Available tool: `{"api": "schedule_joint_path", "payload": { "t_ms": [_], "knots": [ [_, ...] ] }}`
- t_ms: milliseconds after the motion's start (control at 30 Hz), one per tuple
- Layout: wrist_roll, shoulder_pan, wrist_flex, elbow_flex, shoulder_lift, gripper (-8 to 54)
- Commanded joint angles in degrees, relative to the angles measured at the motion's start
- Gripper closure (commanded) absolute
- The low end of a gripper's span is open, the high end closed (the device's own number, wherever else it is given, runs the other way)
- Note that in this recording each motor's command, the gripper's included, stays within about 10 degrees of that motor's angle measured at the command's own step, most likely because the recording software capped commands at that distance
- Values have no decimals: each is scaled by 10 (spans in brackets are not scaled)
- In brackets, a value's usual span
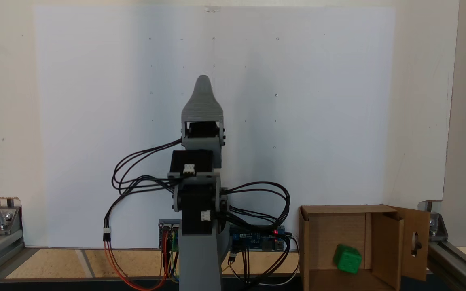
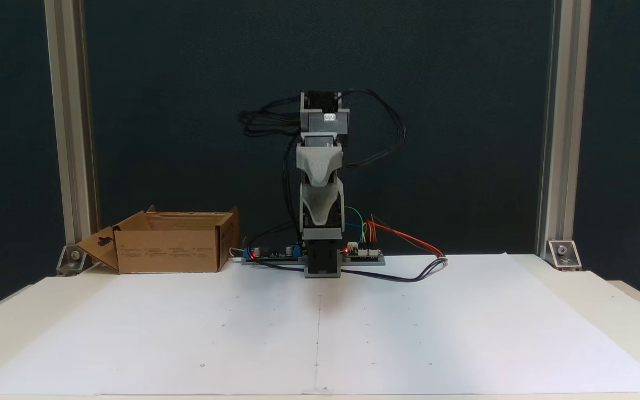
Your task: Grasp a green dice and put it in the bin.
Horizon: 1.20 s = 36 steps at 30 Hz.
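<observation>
The green dice lies inside the bin, a brown cardboard box with open flaps, close to its right inner wall in a fixed view. That bin stands at the back left of the table in another fixed view, where the dice is hidden by its walls. The grey arm is folded over its base at the middle of the table's back edge. Its gripper points out over the white paper, well away from the bin. From the front the gripper shows its jaws stacked one behind the other, with nothing seen in them.
Circuit boards and loose black, red and orange cables lie around the arm's base. Aluminium frame posts stand at the table's back corners. A large white paper sheet covers the table.
</observation>
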Motion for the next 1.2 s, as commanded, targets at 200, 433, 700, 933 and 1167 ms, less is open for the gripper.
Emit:
{"api": "schedule_joint_path", "payload": {
  "t_ms": [200, 433, 700, 933, 1167],
  "knots": [
    [25, 4, -240, 58, 95, -3],
    [21, 41, -413, 149, 109, 7],
    [15, 40, -602, 264, 109, 25],
    [6, 38, -764, 337, 109, 25],
    [-6, 40, -924, 454, 110, 24]
  ]
}}
